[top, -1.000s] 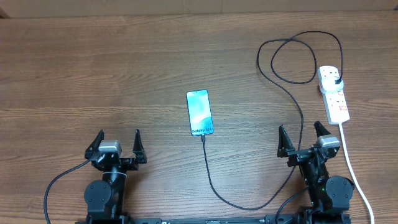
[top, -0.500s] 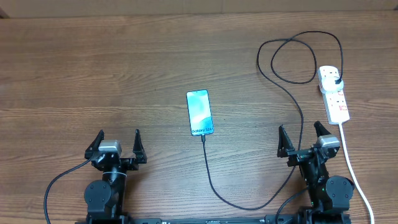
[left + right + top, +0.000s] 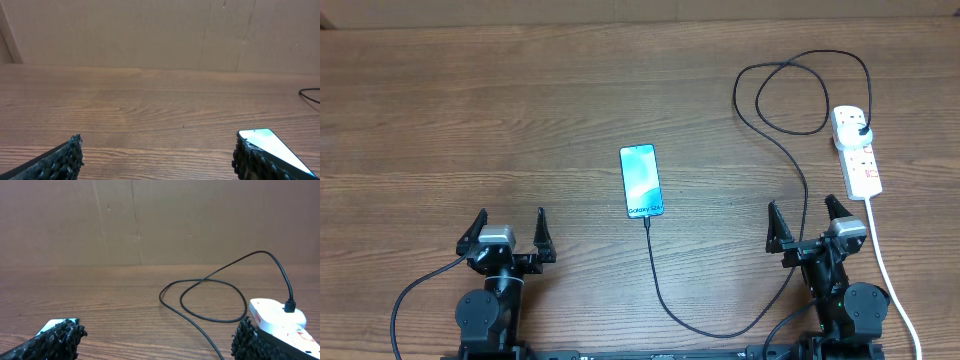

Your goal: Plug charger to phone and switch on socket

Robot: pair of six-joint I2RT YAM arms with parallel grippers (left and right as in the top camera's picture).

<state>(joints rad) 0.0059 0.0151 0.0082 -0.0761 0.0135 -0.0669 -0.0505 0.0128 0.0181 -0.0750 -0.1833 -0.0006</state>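
Observation:
The phone (image 3: 641,181) lies face up mid-table with its light blue screen lit. The black charger (image 3: 665,300) cable meets the phone's bottom edge, curves along the near side, rises past my right gripper (image 3: 802,212), loops at the back and ends in a black plug seated in the white socket (image 3: 860,165) at the right. My left gripper (image 3: 508,232) is open, near the front edge and left of the phone. Both grippers are open and hold nothing. In the left wrist view the phone (image 3: 272,144) shows behind the right fingertip (image 3: 250,160). The right wrist view shows the charger (image 3: 210,300) and the socket (image 3: 277,317).
A thick white cord (image 3: 892,285) runs from the socket toward the front edge, right of my right arm. A brown wall (image 3: 150,220) stands behind the wooden table (image 3: 470,120).

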